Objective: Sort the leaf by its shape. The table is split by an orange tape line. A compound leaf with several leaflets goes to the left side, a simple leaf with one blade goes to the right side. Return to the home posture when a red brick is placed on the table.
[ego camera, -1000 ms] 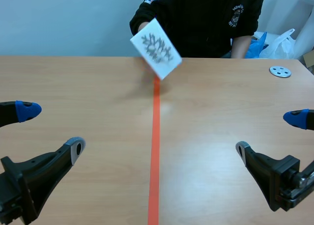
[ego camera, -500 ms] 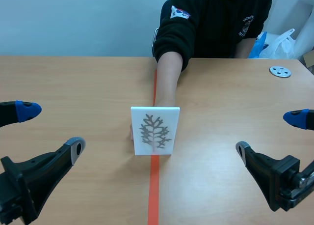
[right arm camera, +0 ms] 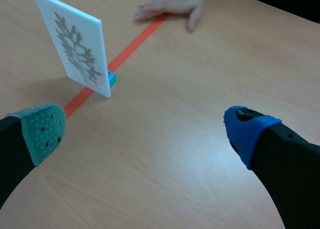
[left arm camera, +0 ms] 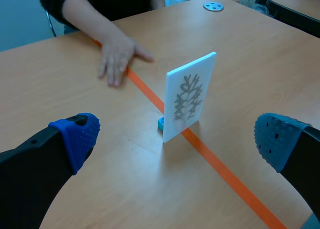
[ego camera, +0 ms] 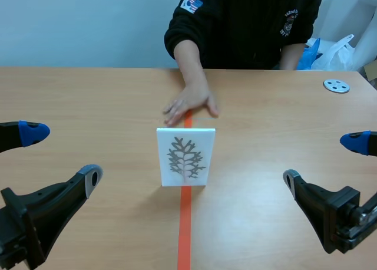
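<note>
White rectangular card with grey branched leaf (ego camera: 185, 157): stood upright mid-frame on orange tape line (ego camera: 185, 234), midway between spread left gripper (ego camera: 62, 154) and spread right gripper (ego camera: 323, 160).

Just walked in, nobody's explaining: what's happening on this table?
A white card printed with a branching leaf stands upright on the orange tape line, with a small blue stand at its base. A person's hand lies flat on the table beyond it, apart from it. The left gripper and right gripper are open, short of the card.
</note>
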Controlling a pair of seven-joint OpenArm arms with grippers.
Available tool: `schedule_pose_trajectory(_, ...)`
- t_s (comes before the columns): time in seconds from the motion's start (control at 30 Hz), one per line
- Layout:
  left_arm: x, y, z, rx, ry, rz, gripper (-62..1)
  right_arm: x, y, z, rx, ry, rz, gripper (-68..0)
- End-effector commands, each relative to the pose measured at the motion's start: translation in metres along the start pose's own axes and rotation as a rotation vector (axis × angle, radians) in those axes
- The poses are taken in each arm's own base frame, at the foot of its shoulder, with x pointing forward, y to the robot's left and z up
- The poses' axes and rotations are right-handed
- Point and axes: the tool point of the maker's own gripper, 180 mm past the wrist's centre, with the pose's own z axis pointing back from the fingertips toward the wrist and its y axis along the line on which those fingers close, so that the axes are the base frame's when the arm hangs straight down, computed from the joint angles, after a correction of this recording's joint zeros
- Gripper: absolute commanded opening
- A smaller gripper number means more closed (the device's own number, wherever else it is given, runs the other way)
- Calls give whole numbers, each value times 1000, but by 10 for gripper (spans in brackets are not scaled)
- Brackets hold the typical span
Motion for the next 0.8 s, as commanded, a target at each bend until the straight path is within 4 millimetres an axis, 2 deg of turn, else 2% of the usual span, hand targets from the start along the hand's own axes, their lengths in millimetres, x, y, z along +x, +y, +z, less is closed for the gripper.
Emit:
schedule_pose_trajectory(0.0, 8, -2, 0, -2, -32, 7, 14, 13, -5, -1, -13, -45, 4, 4)
schedule_pose_trajectory(0.37, 8, -2, 0, -3, -32, 7, 14, 14, -6, -2, -14, -43, 6, 4)
schedule_pose_trajectory(0.5, 8, -2, 0, -2, -33, 7, 14, 21, -5, -6, 9, -63, 17, 4)
schedule_pose_trajectory(0.63, 8, -2, 0, -2, -33, 7, 14, 28, -5, -14, 12, -80, 30, 4)
schedule_pose_trajectory(0.77, 9, -2, -1, -2, -33, 7, 14, 27, 0, -29, 40, -75, 44, 4)
